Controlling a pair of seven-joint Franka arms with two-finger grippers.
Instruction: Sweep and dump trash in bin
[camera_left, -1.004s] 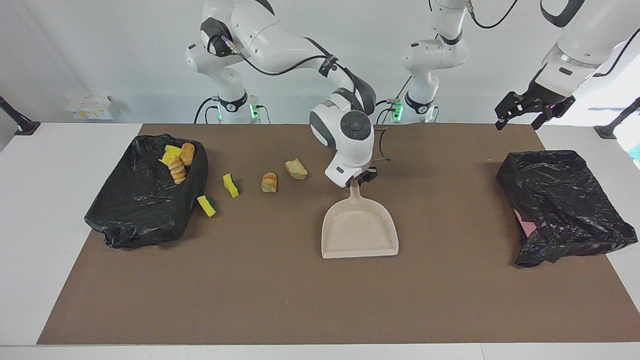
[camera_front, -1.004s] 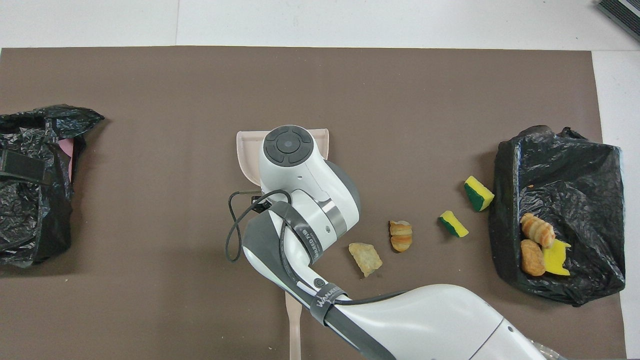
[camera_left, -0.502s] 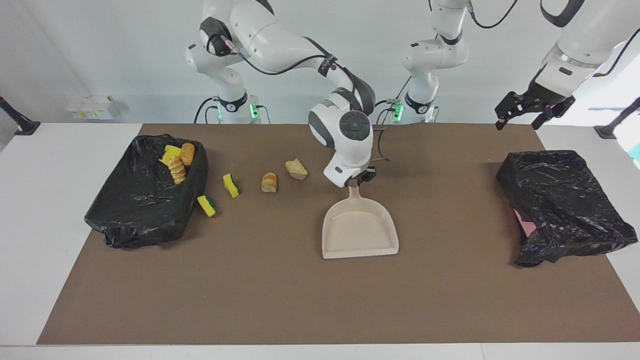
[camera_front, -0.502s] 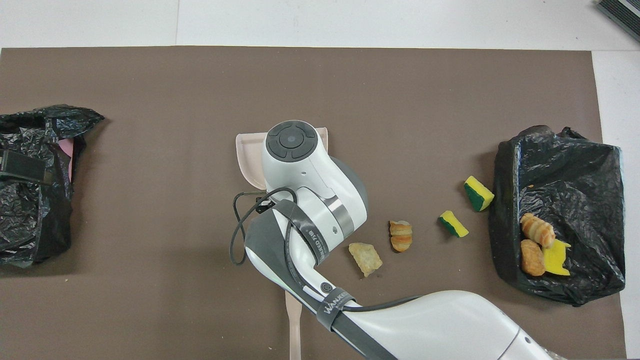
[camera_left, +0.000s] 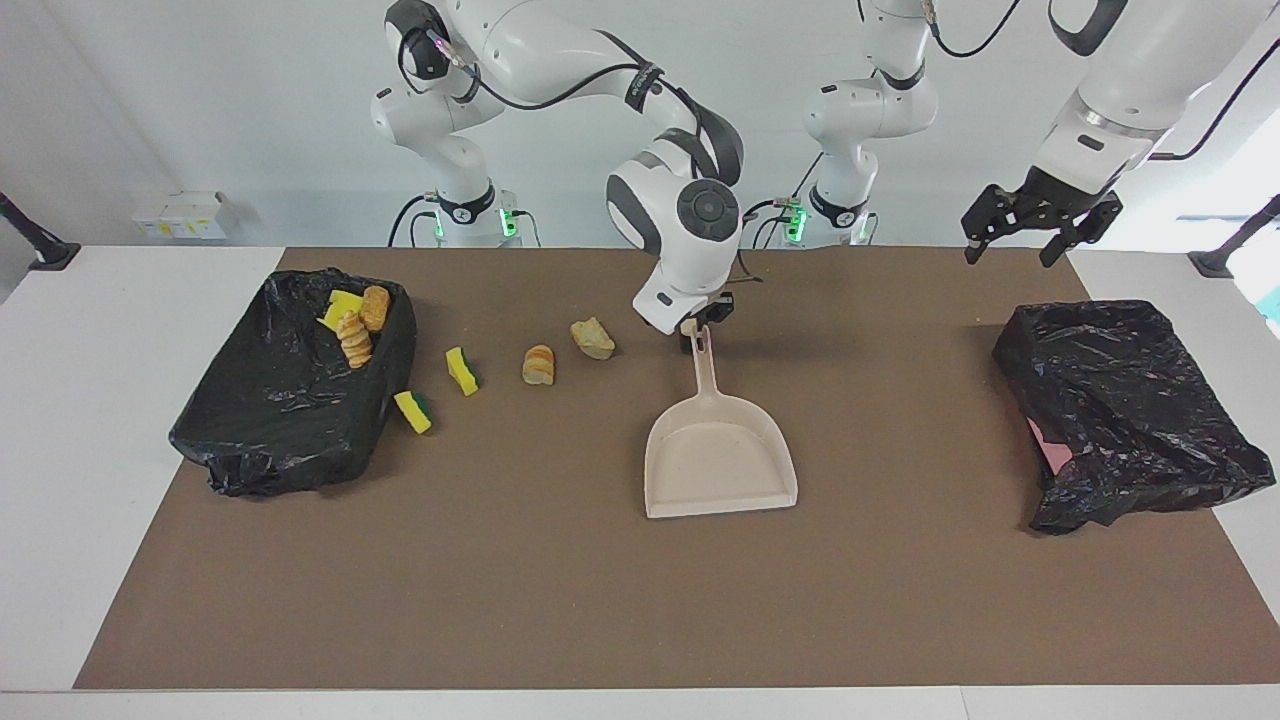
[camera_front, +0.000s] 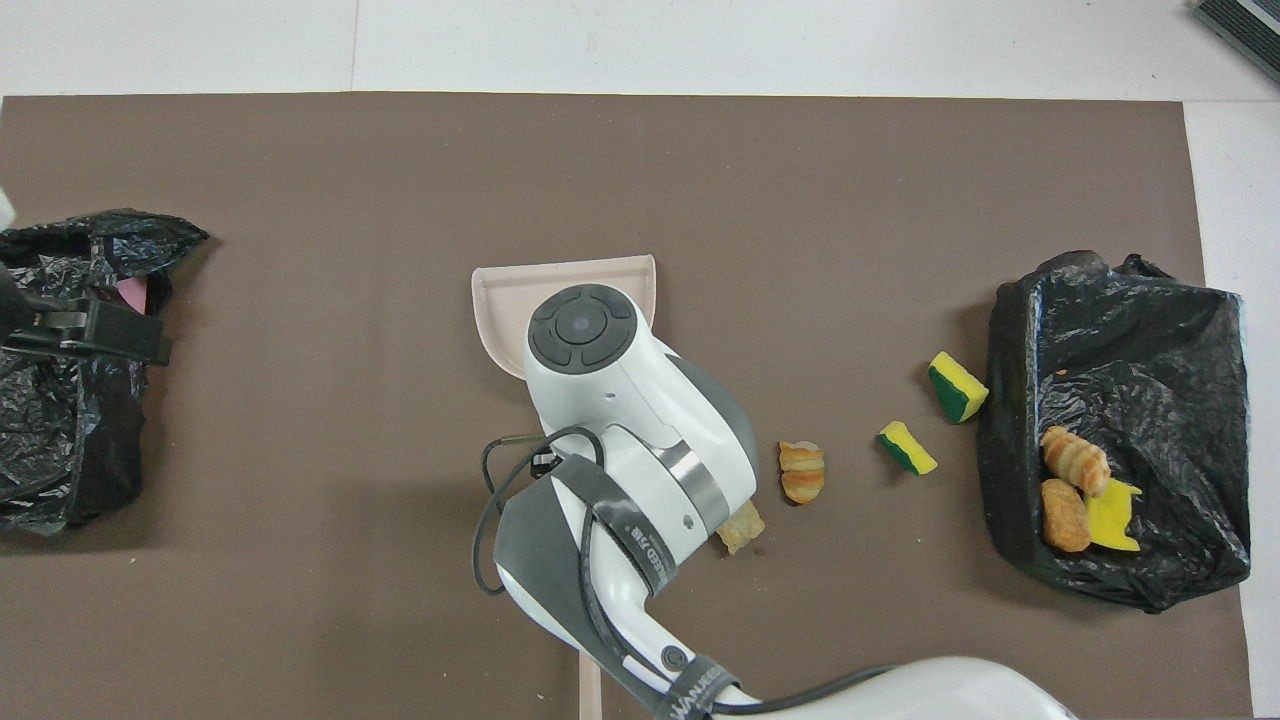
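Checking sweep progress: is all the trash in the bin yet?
No, four pieces lie on the mat beside the bin, which holds only three.

The mat (camera_left: 600, 600) is plain dull brown; the bench (camera_left: 60, 420) around it is white. The dustpan (camera_left: 718, 455) is pale beige all over. Both bins (camera_left: 290, 400) (camera_left: 1130, 410) are lined in glossy, crinkled black; the one at the left arm's end shows a patch of pink. Two sponges (camera_left: 412, 411) (camera_left: 461, 370) on the mat are yellow with green backs. The pastries (camera_left: 538, 364) (camera_left: 593, 338) are tan-orange, one with ridged bands. The arms are white with grey joints; the left tool (camera_left: 1040, 215) is black.
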